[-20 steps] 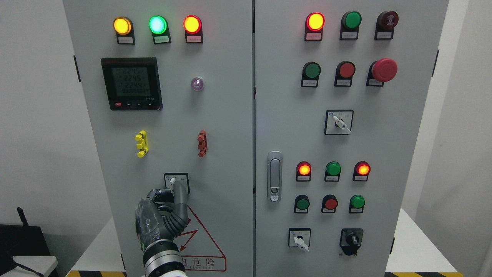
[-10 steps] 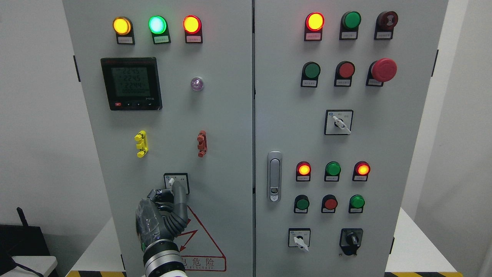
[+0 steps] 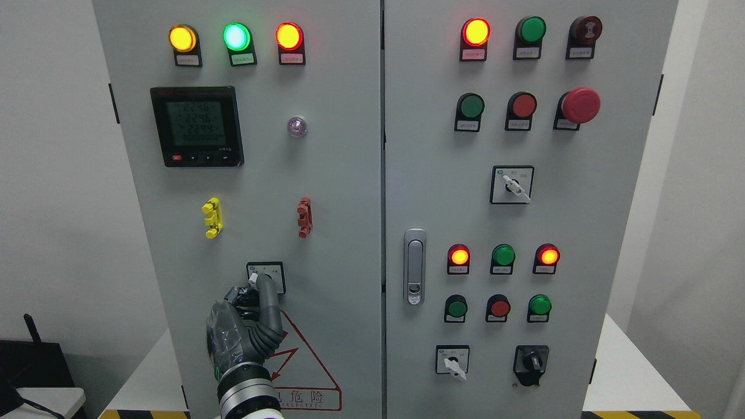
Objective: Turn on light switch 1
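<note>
- Since the earlier frame, the white knob of the small square rotary light switch (image 3: pixel 265 277) has been swung leftward and lower by the left hand (image 3: pixel 244 326).
- One grey finger (image 3: pixel 267 294) is extended onto the knob; the others are curled.
- The switch sits low on the grey cabinet's left door (image 3: pixel 326 233), partly hidden by the finger, above a red triangular warning sign (image 3: pixel 308 372).
</note>
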